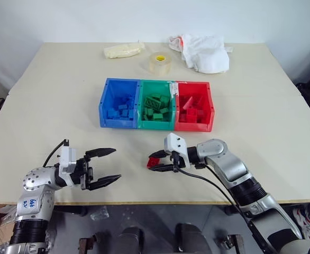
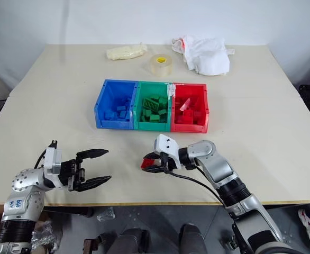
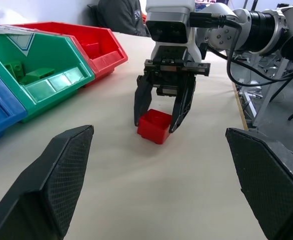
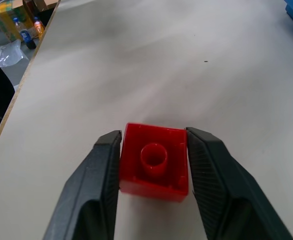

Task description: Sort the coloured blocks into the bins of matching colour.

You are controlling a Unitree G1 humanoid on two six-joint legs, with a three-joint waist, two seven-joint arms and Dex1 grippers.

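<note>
Right wrist view: we see the right gripper (image 4: 154,165) clamped on a red block (image 4: 155,161) on the table (image 4: 161,60). Our left gripper (image 1: 103,167) hangs spread wide, holding nothing.

Beige surface (image 1: 54,106) with bins and clutter

The joined blue, green and red bins (image 1: 156,105) sit mid-surface; behind them lie a tape roll (image 1: 159,63), a white cloth (image 1: 205,53) and a pale bag (image 1: 123,50); a red block (image 3: 155,126) rests near the front edge.
</note>
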